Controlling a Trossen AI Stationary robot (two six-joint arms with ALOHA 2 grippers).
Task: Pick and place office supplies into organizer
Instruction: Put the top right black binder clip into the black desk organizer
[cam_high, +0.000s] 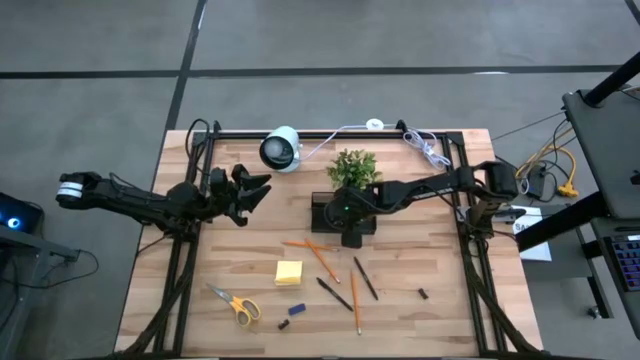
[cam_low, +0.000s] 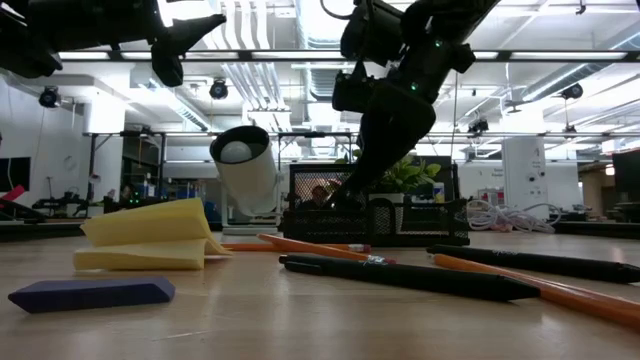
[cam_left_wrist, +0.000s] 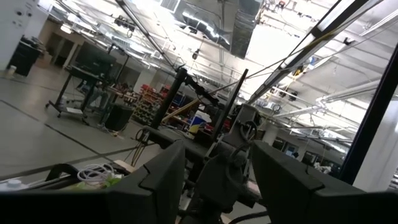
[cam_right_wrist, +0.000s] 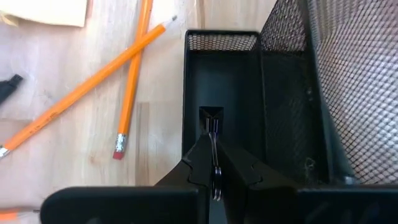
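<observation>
The black mesh organizer (cam_high: 322, 212) stands mid-table in front of the plant. My right gripper (cam_right_wrist: 213, 163) hangs over its low front compartment (cam_right_wrist: 224, 74), pointing steeply down, shut on a tiny dark clip (cam_right_wrist: 211, 117). Loose on the wood in front lie orange pencils (cam_high: 322, 258), dark pens (cam_high: 365, 278), a yellow sticky-note pad (cam_high: 289, 272), yellow-handled scissors (cam_high: 235, 304), a small blue block (cam_high: 296, 309) and another dark clip (cam_high: 423, 293). My left gripper (cam_high: 255, 188) waits raised at the table's left, open, holding nothing. My right gripper pinches the clip's silver wire handles (cam_right_wrist: 216, 155) between its two fingertips, coming from above and slanting down. The clip's dark body (cam_right_wrist: 211, 116) sticks out past the fingertips, inside the organizer's front compartment. Whether it touches the compartment floor, I cannot tell.
A green potted plant (cam_high: 353, 168) and a white desk lamp (cam_high: 281, 149) stand behind the organizer. White cables (cam_high: 425, 148) lie at the far right corner. Black frame rails (cam_high: 470, 260) run along both table sides. Bare wood lies near the right front.
</observation>
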